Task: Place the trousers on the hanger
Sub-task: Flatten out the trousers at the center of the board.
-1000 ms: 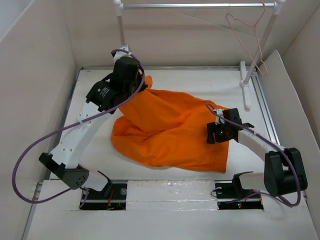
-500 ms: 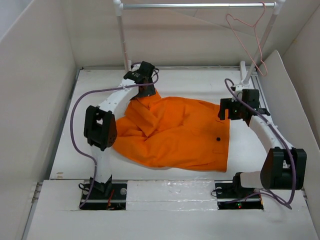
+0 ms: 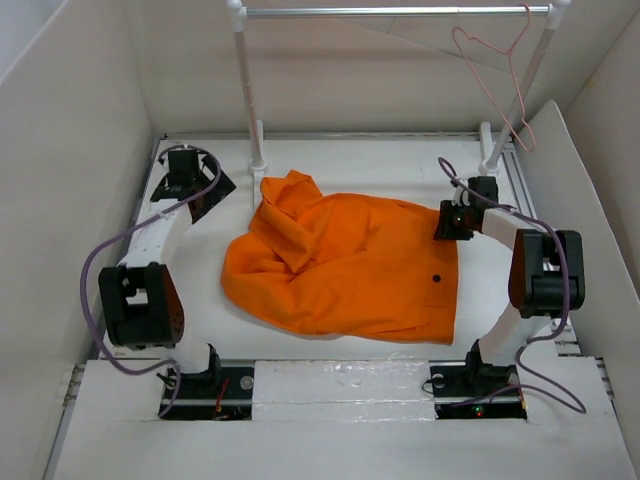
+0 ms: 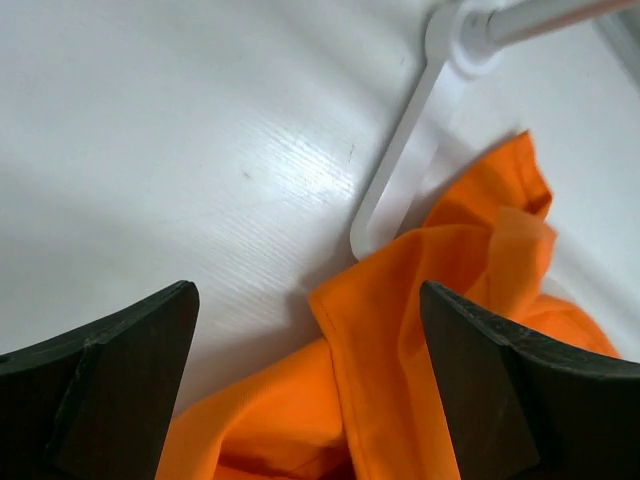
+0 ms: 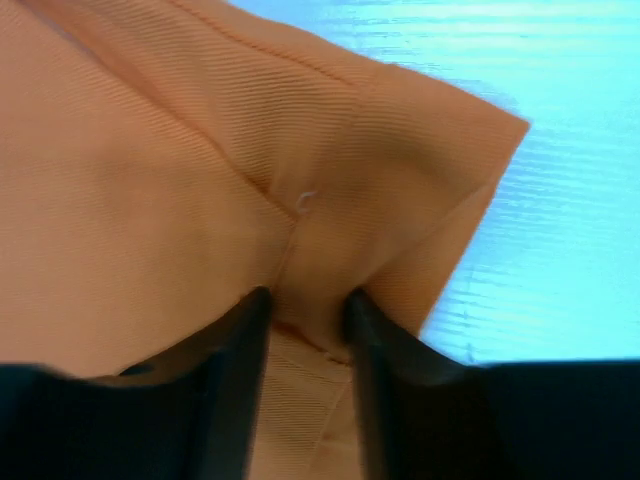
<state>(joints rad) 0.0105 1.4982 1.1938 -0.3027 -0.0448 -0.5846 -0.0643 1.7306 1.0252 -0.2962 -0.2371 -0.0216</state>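
The orange trousers (image 3: 350, 265) lie spread on the white table, with a crumpled fold at their back left corner. My left gripper (image 3: 207, 193) stands open at the far left, apart from the cloth; in the left wrist view (image 4: 308, 300) the trousers' edge (image 4: 440, 330) lies below, between its wide-spread fingers. Over at the trousers' back right corner, my right gripper (image 3: 447, 222) has its fingers (image 5: 306, 300) pinching a ridge of the orange cloth (image 5: 150, 180). The pale pink hanger (image 3: 495, 75) hangs from the right end of the silver rail (image 3: 395, 11).
The rail rests on two white posts; the left post (image 3: 245, 90) and its foot (image 4: 400, 150) stand just behind the trousers' fold, and the right post's foot (image 3: 490, 150) is behind my right gripper. White walls box in the table on three sides.
My left gripper let go of the trousers' back left corner and swung away to the far left. The right gripper opened, moved over and closed on the back right corner.
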